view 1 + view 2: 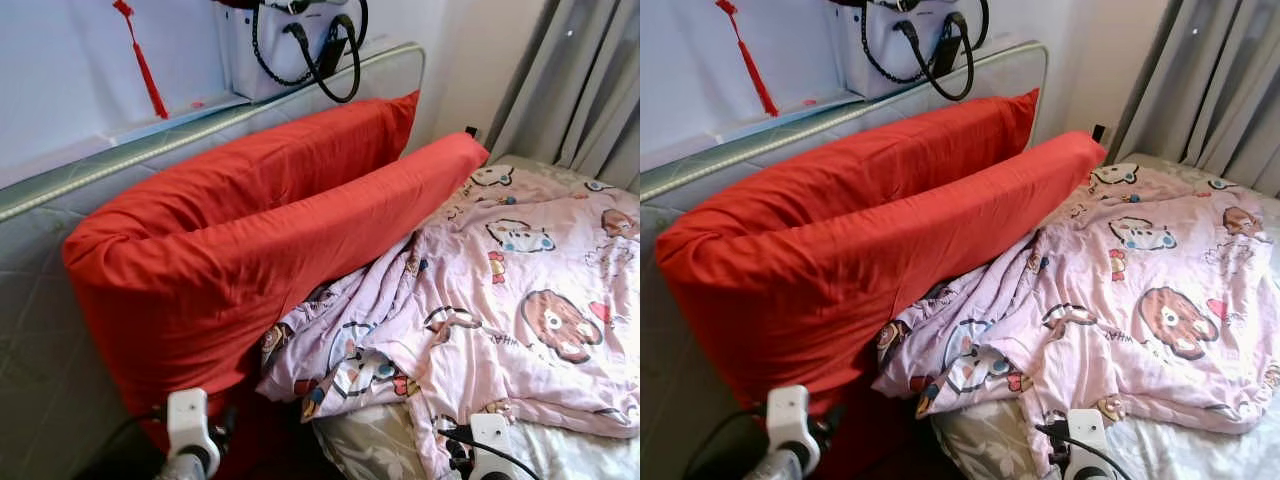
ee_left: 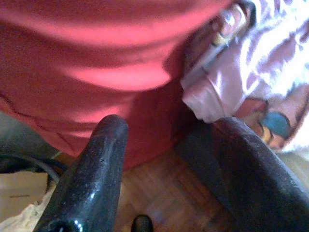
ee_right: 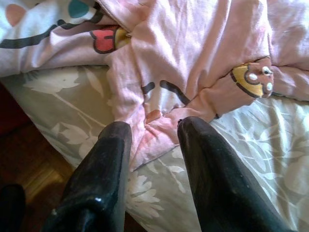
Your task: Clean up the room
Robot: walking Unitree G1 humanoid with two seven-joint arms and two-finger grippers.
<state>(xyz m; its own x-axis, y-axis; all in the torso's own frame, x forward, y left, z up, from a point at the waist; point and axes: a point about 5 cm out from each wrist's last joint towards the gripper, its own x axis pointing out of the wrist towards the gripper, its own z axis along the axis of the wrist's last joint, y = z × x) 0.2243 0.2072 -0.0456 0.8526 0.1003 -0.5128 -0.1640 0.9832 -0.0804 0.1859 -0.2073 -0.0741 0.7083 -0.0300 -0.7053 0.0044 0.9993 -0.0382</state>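
One long red pillow, folded double at its left end, leans on the headboard. A crumpled pink cartoon-print blanket (image 1: 520, 290) lies bunched over the grey floral bed sheet (image 1: 370, 440), its edge tucked against the pillow. My left gripper (image 2: 171, 130) is open and low beside the bed, facing the pillow's lower end, with nothing between its fingers. My right gripper (image 3: 153, 126) is open just above a corner of the blanket (image 3: 159, 121) near the mattress edge.
A white bag with black handles (image 1: 270, 50) and a red tassel (image 1: 145, 65) sit above the padded grey headboard (image 1: 40, 300). Grey curtains (image 1: 590, 80) hang at the far right. Wooden floor (image 2: 154, 188) runs beside the bed.
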